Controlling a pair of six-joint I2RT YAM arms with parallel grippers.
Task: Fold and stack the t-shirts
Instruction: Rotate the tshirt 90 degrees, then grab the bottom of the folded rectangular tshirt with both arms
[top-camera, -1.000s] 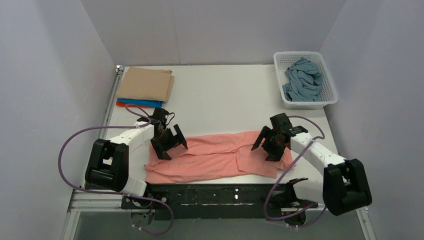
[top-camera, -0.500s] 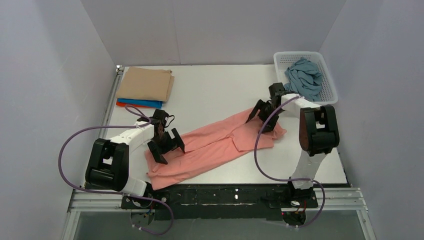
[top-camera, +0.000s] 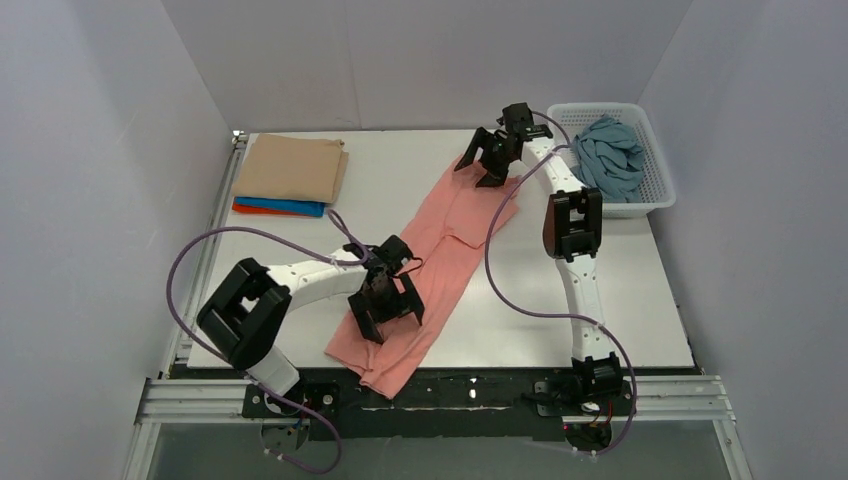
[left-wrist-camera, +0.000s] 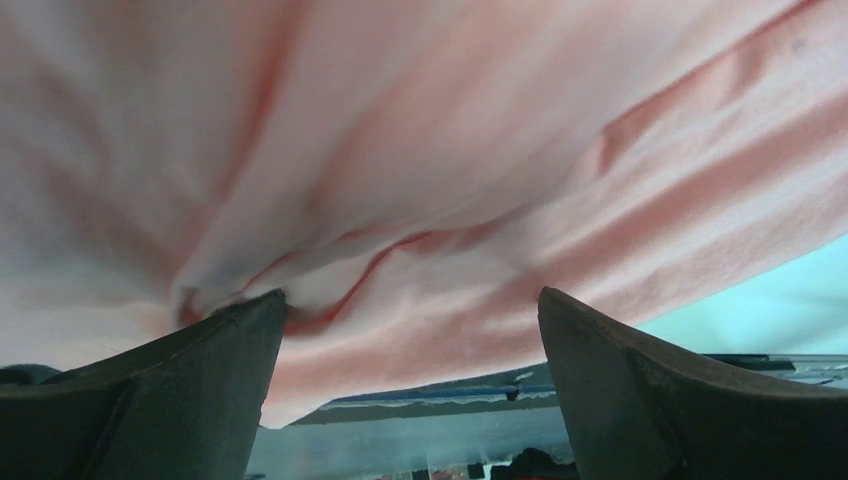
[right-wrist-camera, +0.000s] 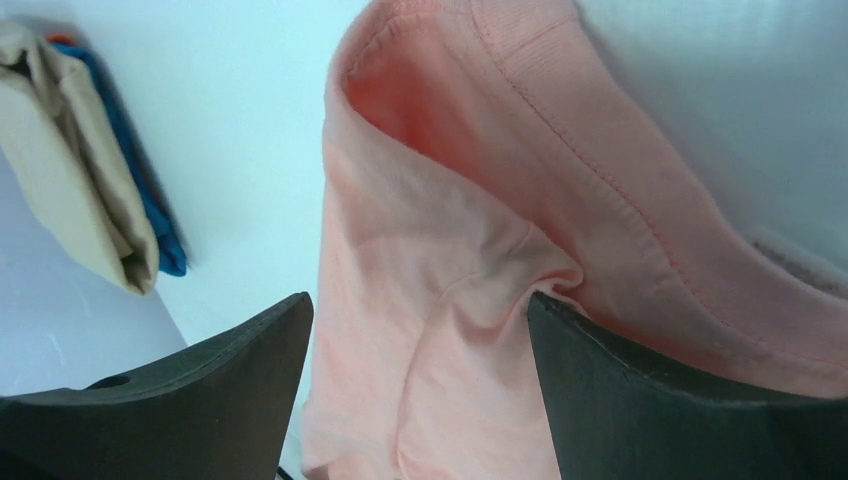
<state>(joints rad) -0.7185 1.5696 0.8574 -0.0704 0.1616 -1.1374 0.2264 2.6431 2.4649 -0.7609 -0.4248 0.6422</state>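
From above, the salmon-pink t-shirt (top-camera: 440, 250) is lying as a long, loosely folded strip. It is running diagonally across the worktop (top-camera: 560, 290) from the near edge toward the far right. The left end effector (top-camera: 388, 320) is pressing on the strip's near part, fingers spread wide and pinching nothing. The right end effector (top-camera: 483, 168) is sitting at the far end of the strip, likewise spread, its arm stretching far out. Just beside it, in the far right corner, a white basket (top-camera: 655, 195) is holding a crumpled grey-blue t-shirt (top-camera: 608, 155). At the far left, well apart from the pink one, a folded tan t-shirt (top-camera: 292, 168) is lying on a blue t-shirt (top-camera: 290, 207) and an orange-red t-shirt (top-camera: 243, 209), whose edges alone are showing.

In the left wrist view, pink cloth is filling most of the frame. The two dark fingers (left-wrist-camera: 170, 400) are standing far apart, and cloth is bunching at one tip, seemingly touching it.

In the right wrist view, the fingers (right-wrist-camera: 640, 400) are also standing apart, framing the shirt's stitched hem. The tan and blue pile is showing beyond bare worktop.
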